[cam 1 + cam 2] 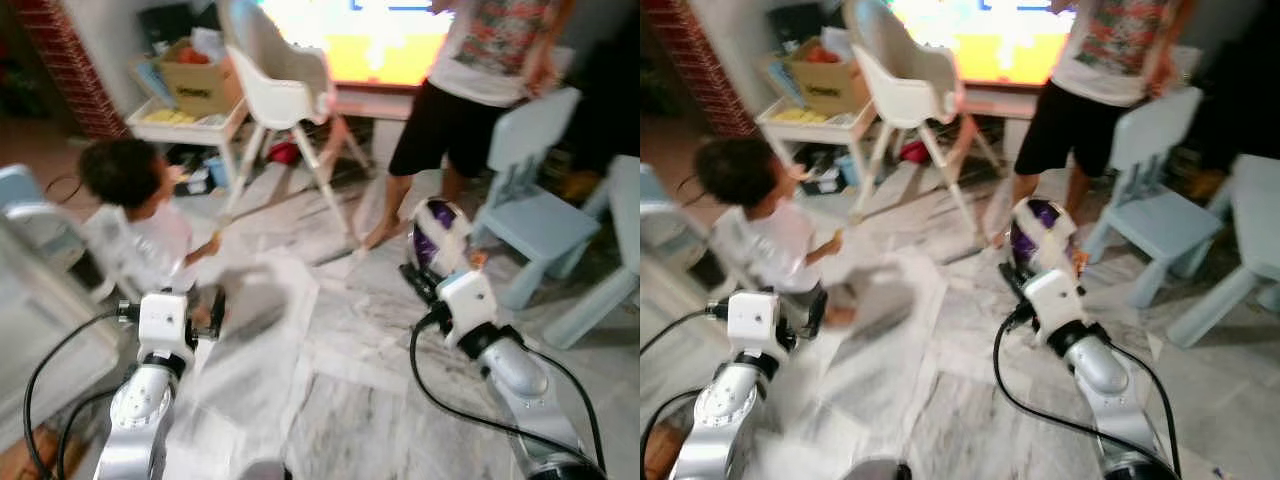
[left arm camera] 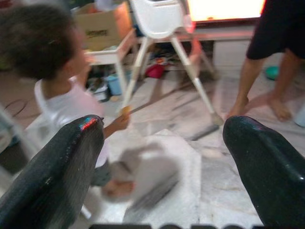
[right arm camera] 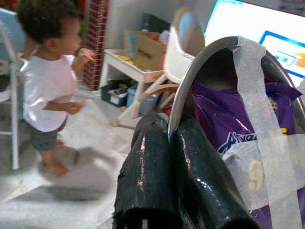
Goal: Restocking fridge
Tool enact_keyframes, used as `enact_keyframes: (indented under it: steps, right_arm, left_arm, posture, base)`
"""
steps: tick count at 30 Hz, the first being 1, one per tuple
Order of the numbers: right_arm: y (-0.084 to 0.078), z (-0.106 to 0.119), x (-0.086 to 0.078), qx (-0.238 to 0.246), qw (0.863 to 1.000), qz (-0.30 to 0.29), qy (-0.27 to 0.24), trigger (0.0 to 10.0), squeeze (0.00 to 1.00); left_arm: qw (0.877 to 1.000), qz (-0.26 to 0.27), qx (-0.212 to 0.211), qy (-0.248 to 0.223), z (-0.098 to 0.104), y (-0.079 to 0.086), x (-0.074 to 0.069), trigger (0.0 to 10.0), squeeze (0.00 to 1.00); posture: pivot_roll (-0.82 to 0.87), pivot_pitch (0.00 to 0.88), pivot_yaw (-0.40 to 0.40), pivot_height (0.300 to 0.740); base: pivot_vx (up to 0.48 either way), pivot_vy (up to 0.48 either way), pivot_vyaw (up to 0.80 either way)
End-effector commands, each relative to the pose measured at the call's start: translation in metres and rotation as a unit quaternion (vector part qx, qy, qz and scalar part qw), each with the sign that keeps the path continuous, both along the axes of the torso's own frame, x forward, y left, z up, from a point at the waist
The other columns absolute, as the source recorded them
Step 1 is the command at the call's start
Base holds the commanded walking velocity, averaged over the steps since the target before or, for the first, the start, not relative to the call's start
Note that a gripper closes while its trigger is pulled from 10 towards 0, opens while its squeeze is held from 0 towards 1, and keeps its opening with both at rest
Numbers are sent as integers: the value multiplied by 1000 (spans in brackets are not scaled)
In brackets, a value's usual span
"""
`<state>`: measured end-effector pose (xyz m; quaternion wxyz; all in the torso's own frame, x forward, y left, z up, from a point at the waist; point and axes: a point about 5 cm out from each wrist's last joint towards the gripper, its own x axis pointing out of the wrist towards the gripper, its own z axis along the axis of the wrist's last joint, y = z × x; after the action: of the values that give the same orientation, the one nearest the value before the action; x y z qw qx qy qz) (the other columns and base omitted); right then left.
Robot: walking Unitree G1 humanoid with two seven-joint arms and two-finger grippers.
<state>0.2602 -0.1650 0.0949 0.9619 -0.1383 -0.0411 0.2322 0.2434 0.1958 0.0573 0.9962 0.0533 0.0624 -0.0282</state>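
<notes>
While the right gripper (image 3: 176,162) has its two black fingers pinched on the rim of a metal bowl (image 3: 209,52), the bowl holds a purple packet (image 3: 224,119) fixed with white tape strips (image 3: 252,105). Ahead of the left gripper (image 2: 162,167), whose fingers are spread wide with nothing between them, stands a small child (image 1: 130,200). Beyond both grippers are a white high chair (image 1: 280,80) and a standing person (image 1: 470,90).

Child (image 1: 135,215), high chair (image 1: 280,80), standing person (image 1: 470,90) ahead; bare floor (image 1: 340,380) between
</notes>
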Motion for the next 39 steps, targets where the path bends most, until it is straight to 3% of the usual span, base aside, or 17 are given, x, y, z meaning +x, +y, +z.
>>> enact_keyframes:
  steps: [1,8,13,19,25,33,39]
  right_arm:
    - [11,8,3,5,1000,21,-20,10000,0]
    - [13,7,7,-2,999,27,-17,10000,0]
    - [7,2,8,15,1000,3,-2,10000,0]
    - [9,10,13,19,1000,-2,-20,10000,0]
    - [18,11,15,27,999,25,-20,10000,0]
    - [27,16,18,27,998,59,-23,10000,0]
    - [29,12,10,27,997,75,-14,10000,0]
  left_arm:
    - [1000,4,6,9,0,3,0,10000,0]
    - [993,-102,60,27,-1,4,-1,10000,0]
    - [987,-139,71,35,-5,-1,-11,10000,0]
    - [999,-44,5,16,-3,-4,-8,10000,0]
    - [1000,18,-13,-7,3,-2,-8,10000,0]
    - [1000,22,-16,-11,6,-5,-10,10000,0]
    - [1000,25,-17,-5,5,-5,-13,10000,0]
  posture:
    - [27,0,25,740]
    - [37,0,-26,740]
    - [33,0,-26,740]
    - [26,0,-17,740]
    - [55,0,-32,740]
    - [62,0,-24,740]
    - [61,0,-19,740]
  base:
    - [0,0,775]
    - [0,0,775]
    - [0,0,775]
    - [0,0,775]
    - [0,0,775]
    - [0,0,775]
    - [0,0,775]
